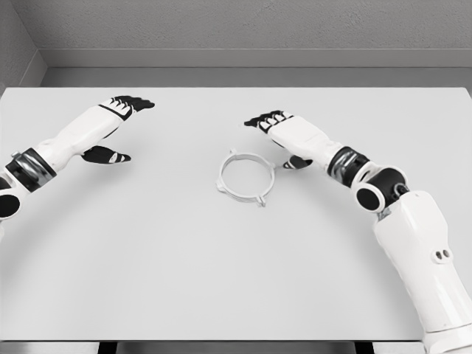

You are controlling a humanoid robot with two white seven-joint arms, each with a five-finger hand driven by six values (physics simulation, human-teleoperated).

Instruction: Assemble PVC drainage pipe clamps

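A white table [221,295] fills nearly the whole head view, its far edge running straight below a grey wall [251,26] and its near edge crossing just above the bottom of the picture. Broad bare surface lies across the near half, and also along the far strip between the two hands.

The right arm [413,236] is the larger in view. It rises from the lower right corner, bends at a dark-ringed joint, and reaches toward the left and far side, forearm sloping low over the table. The right hand [284,133] sits right of centre, palm turned downward, dark-tipped fingers [263,120] extended side by side and pointing left, with the thumb tucked beneath near the table; it holds nothing.

The left arm [59,147] enters at the left edge and stretches toward the far right, ending in the left hand [118,118] over the far left part of the table. Its fingers [136,103] are stretched out loosely toward the right and the thumb [107,155] hangs apart below; this hand is likewise free of any object.

The pipe clamp ring [245,178], a thin white hoop with small lugs projecting from its rim, lies flat near the table's centre. It rests just left of and nearer than the right hand, close to the thumb; whether they touch cannot be told. It is well apart from the left hand.
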